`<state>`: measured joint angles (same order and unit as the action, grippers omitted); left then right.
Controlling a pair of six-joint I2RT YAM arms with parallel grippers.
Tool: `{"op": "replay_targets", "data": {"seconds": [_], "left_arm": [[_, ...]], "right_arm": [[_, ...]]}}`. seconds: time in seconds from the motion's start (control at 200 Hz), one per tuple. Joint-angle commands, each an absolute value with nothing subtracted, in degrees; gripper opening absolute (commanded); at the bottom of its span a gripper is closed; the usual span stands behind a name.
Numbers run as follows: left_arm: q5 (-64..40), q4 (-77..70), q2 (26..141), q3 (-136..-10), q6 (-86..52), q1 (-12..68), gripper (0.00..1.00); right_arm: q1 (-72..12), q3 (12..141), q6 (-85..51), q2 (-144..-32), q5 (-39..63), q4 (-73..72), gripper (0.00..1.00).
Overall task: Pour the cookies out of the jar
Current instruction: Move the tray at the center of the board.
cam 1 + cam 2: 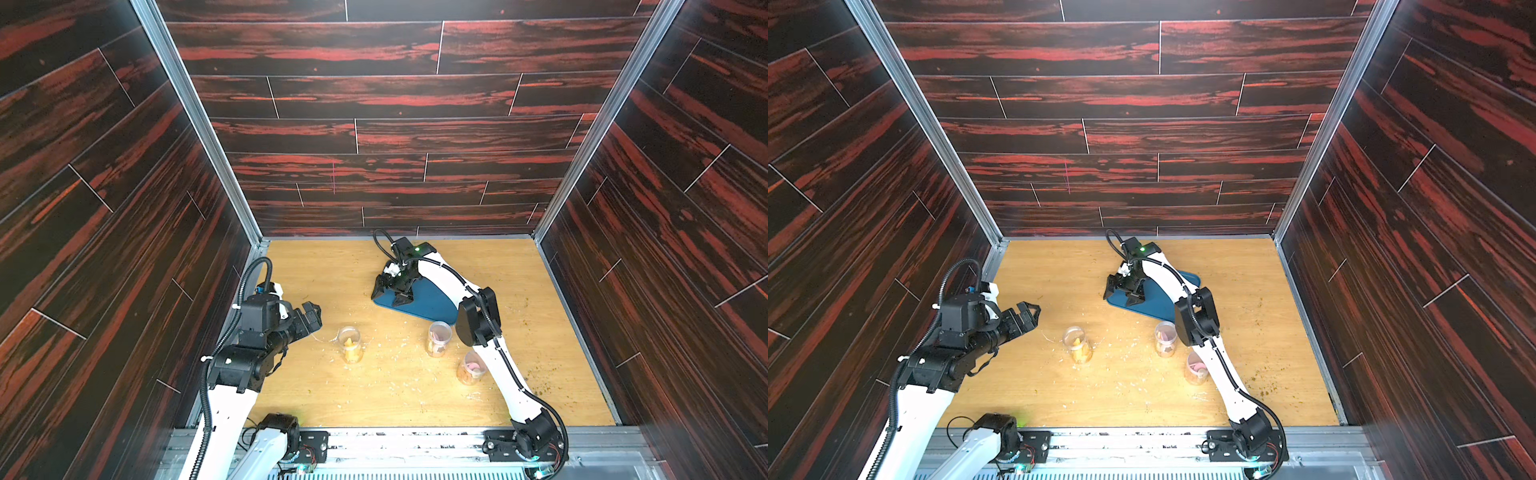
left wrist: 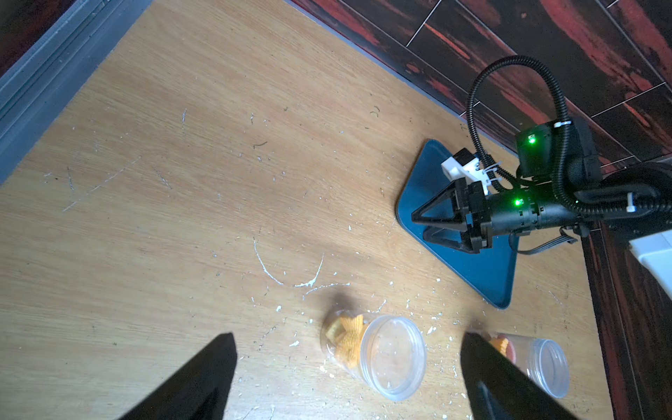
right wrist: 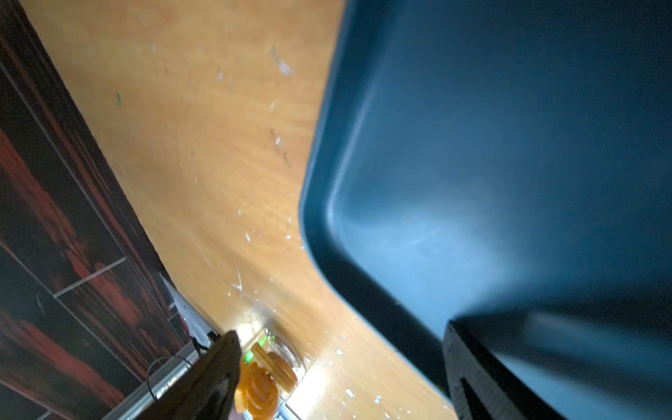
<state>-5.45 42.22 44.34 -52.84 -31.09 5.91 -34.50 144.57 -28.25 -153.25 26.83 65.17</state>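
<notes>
Three clear lidless jars stand upright on the wooden table. The left jar point(image 1: 350, 343) point(image 1: 1077, 345) point(image 2: 378, 356) holds yellow and orange cookies point(image 2: 347, 338) point(image 3: 263, 382). The middle jar point(image 1: 438, 337) point(image 1: 1165, 337) and the nearest jar point(image 1: 471, 368) point(image 1: 1196, 368) hold pink and brown cookies. My left gripper point(image 1: 311, 318) point(image 1: 1027, 315) point(image 2: 348, 336) is open, just left of the left jar and apart from it. My right gripper point(image 1: 392, 289) point(image 1: 1127, 291) point(image 3: 342, 329) hangs open and empty over a corner of the blue tray point(image 1: 428, 305) point(image 1: 1156, 309) point(image 2: 472, 269) point(image 3: 509, 145).
Pale crumbs are scattered over the table point(image 1: 374, 395) around the jars. Dark wood-patterned walls close in the back and both sides. My right arm's forearm point(image 1: 503, 374) passes right beside the nearest jar. A metal rail point(image 1: 415, 436) runs along the front edge.
</notes>
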Motion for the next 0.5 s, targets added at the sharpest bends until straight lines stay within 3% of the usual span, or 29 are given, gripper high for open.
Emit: {"op": "replay_targets", "data": {"seconds": [0.0,0.491], "left_arm": [[-4.7,41.6,44.5,-51.9,-31.7,6.0,1.00],[-4.7,40.8,43.4,-50.2,-32.2,6.0,1.00]], "right_arm": [[-36.6,140.2,-26.8,-152.7,25.6,68.1,0.91],[-40.4,138.5,-29.1,-147.2,25.1,70.4,0.91]]}}
